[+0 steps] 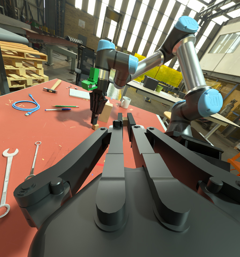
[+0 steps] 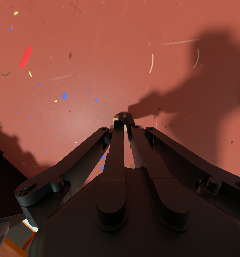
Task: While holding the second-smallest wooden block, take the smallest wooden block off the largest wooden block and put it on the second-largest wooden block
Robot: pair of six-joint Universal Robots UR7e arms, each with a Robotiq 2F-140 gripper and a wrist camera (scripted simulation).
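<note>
In the left wrist view my left gripper (image 1: pixel 125 118) is shut on a small wooden block (image 1: pixel 125 120) and holds it above the red table (image 1: pixel 54 132). Beyond it my right gripper (image 1: pixel 94 123) points straight down, fingertips at a small tan block (image 1: pixel 95 126) that rests on the table. A tall, large wooden block (image 1: pixel 105 112) stands tilted just behind the right gripper. In the right wrist view my right gripper (image 2: pixel 125 118) is nearly closed around the small wooden block (image 2: pixel 125 127), whose edge (image 2: pixel 115 119) shows beside the left finger. I cannot tell whether a second block lies beneath it.
On the table are two wrenches (image 1: pixel 5 180) (image 1: pixel 34 159) at the left, a blue cable (image 1: pixel 26 106), a pen (image 1: pixel 58 109), a pencil (image 1: pixel 65 106), a hammer (image 1: pixel 50 89), a notepad (image 1: pixel 79 93) and a white mug (image 1: pixel 125 102) near the far right edge.
</note>
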